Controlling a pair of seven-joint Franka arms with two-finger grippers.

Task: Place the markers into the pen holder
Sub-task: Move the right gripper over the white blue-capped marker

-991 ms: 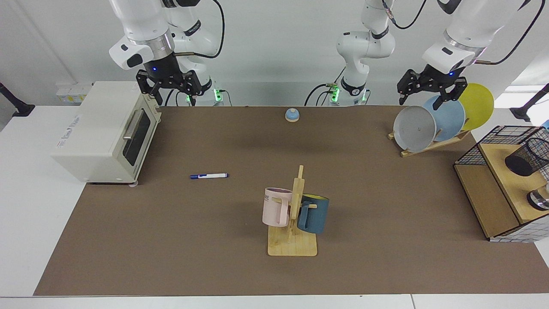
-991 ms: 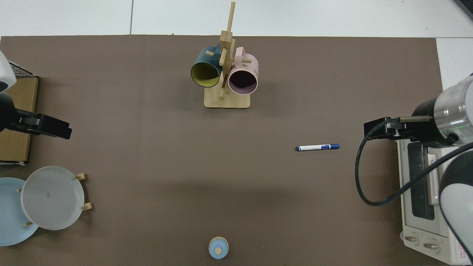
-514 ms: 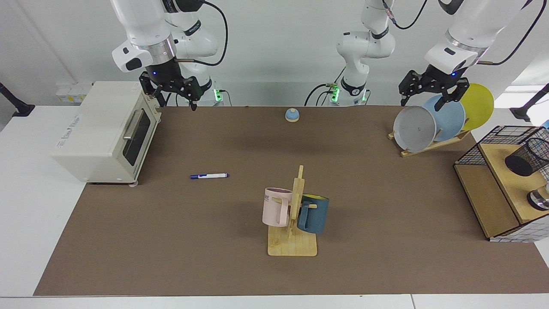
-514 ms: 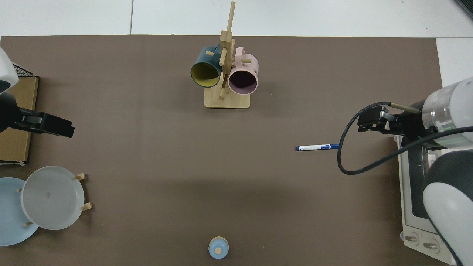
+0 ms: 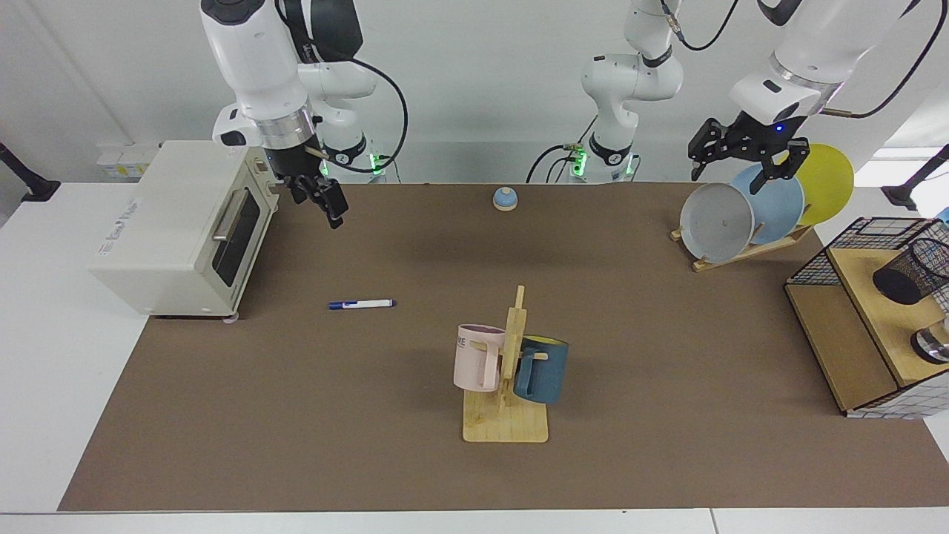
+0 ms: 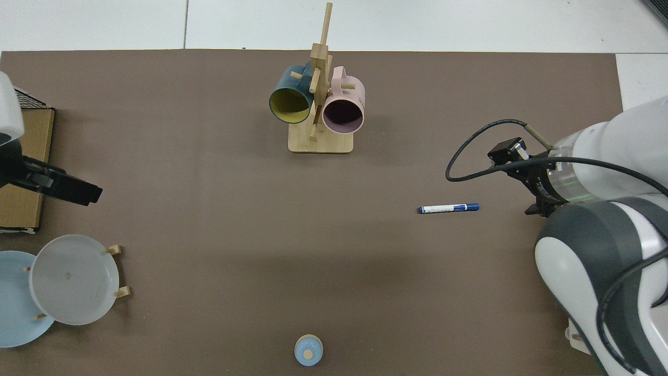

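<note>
A: Arm poses?
B: Right gripper [image 5: 332, 210] hangs by the toaster oven [image 5: 182, 226], above the desk [image 5: 296, 415]; finger opening not discernible. Left gripper [image 5: 745, 159] spread wide, empty, over the plate rack [image 5: 741, 248].
A: Task items?
B: Marker [image 5: 362, 304] flat on desk; pen holder [image 5: 910, 276] far side, tilted.

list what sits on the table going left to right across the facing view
Cream toaster oven → white marker with blue cap → pink mug → dark blue mug → grey plate → black wire-mesh pen holder.
</note>
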